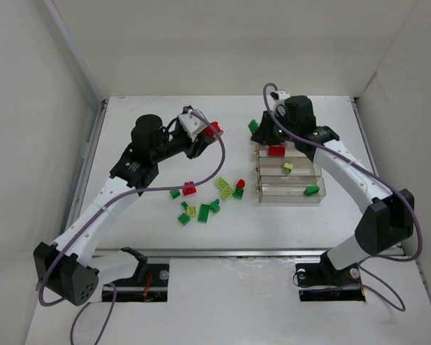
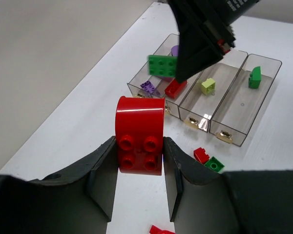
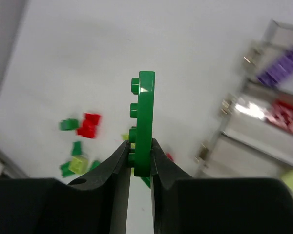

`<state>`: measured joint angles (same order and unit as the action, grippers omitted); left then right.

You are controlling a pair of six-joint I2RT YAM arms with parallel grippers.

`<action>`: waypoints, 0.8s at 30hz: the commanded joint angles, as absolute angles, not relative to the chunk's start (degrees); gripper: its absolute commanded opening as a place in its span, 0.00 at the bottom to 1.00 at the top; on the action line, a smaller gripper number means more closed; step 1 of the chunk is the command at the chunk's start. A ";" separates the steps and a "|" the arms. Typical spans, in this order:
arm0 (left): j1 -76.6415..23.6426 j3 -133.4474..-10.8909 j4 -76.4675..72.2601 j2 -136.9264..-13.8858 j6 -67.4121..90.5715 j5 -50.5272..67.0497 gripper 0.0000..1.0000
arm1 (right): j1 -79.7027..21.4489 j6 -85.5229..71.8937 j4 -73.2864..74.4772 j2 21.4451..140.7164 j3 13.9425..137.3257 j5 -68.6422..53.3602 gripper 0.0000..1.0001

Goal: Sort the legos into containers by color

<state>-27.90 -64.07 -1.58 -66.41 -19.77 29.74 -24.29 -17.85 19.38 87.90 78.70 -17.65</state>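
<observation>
The left fingers [image 2: 101,178] are clamped on a red brick [image 2: 139,131] with a rounded top. They hold it in the air off the left side of the containers [image 2: 212,129], level with the block's far end. The right fingers [image 3: 119,170] are pinched on a flat green plate [image 3: 146,117], gripped by its two faces so it stands on edge. Its long axis points straight out past the fingertips, studs to one side. That pair hangs over the far left corner of the containers, by the purple bin.

The four bins lie lengthwise across the bench [image 1: 273,230], ranked far to near: purple, red, yellow-green, dark green. The dark green bin [image 1: 284,194] is the near edge of the block, so the plate's home is probably the opposite side from where it hangs. Getting there means drawing back across the other bins. The red bin [image 1: 302,152], second from the far edge, lies just right of the red brick, though the right arm crowds that corner. Loose legos [image 1: 208,198] lie scattered left of the containers.
</observation>
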 commanded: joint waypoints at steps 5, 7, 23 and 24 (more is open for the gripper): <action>-28.12 -59.24 -7.82 -62.05 -17.67 27.07 0.00 | -23.29 -25.56 44.11 75.42 69.81 -6.76 0.00; -28.12 -58.72 -8.34 -62.05 -17.67 27.07 0.00 | -23.81 -28.64 47.10 72.43 67.86 -7.29 0.00; -29.18 -55.90 -9.58 -60.47 -18.81 28.13 0.00 | -23.30 -30.67 43.52 77.60 58.53 -4.65 0.09; -29.18 -55.90 -9.58 -59.95 -18.81 28.13 0.00 | -23.29 -30.67 43.51 78.13 58.54 -4.66 0.16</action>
